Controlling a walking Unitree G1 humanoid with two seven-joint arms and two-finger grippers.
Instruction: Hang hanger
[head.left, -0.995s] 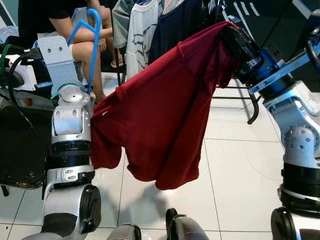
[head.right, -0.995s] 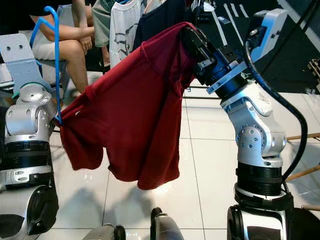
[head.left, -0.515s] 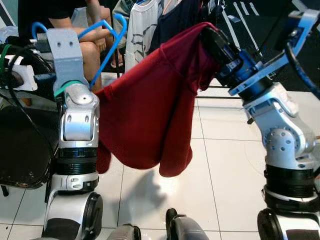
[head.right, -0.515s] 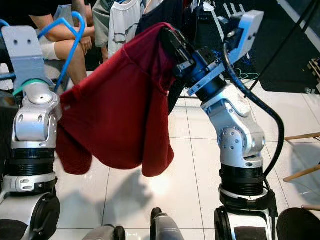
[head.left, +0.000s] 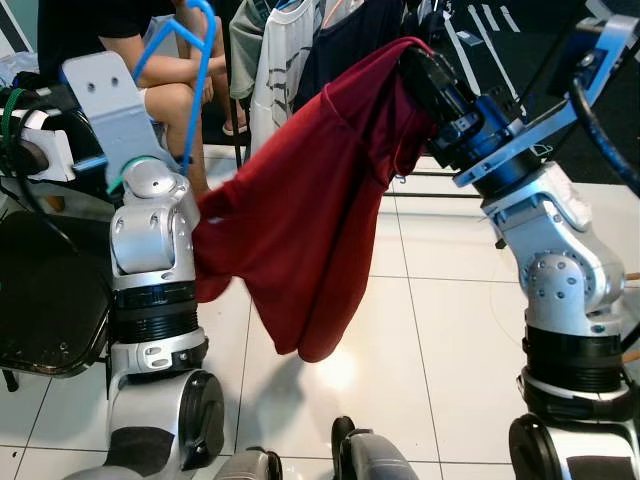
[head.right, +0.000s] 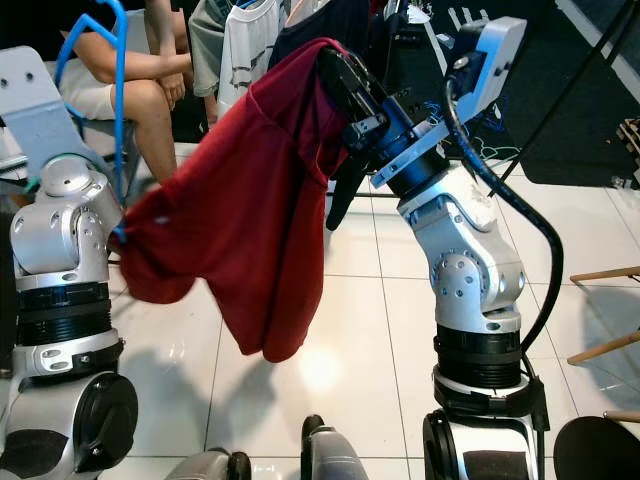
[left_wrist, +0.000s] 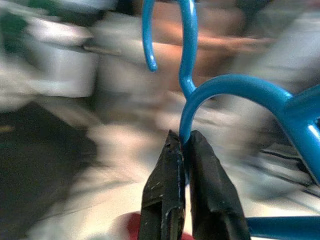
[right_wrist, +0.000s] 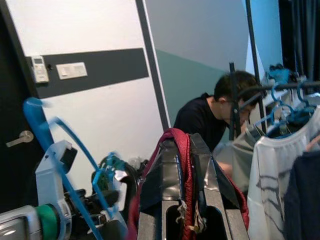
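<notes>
1. A black chair (head.left: 45, 300) stands at the far left, beside the robot's left arm.
2. The left gripper (left_wrist: 182, 150) is raised at the left; its fingers (left_wrist: 165, 185) are closed on the curved blue wire of the hanger (head.left: 190, 70), just below the hook.
3. The hanger stands upright above the left arm, one shoulder end near the top edge of the left eye view, in front of a seated person (head.left: 130, 50) in a black top.
4. The red shirt (head.left: 300, 210) hangs in the air between the two arms, above the white tiled floor (head.left: 440, 320). Its left end reaches the left arm near the hanger's lower part; how the hanger sits inside the cloth cannot be made out.
5. Behind the shirt, a rack (right_wrist: 235, 100) carries clothes on hangers, among them a white printed shirt (head.left: 285, 60) and a dark one (head.left: 350, 40).
6. The right gripper (right_wrist: 184, 145) is lifted high at the right; its fingers (right_wrist: 162, 175) are pressed together on a fold at the red shirt's upper edge, holding that end up.
7. A black cable (head.right: 520, 200) loops down along the right arm.
</notes>
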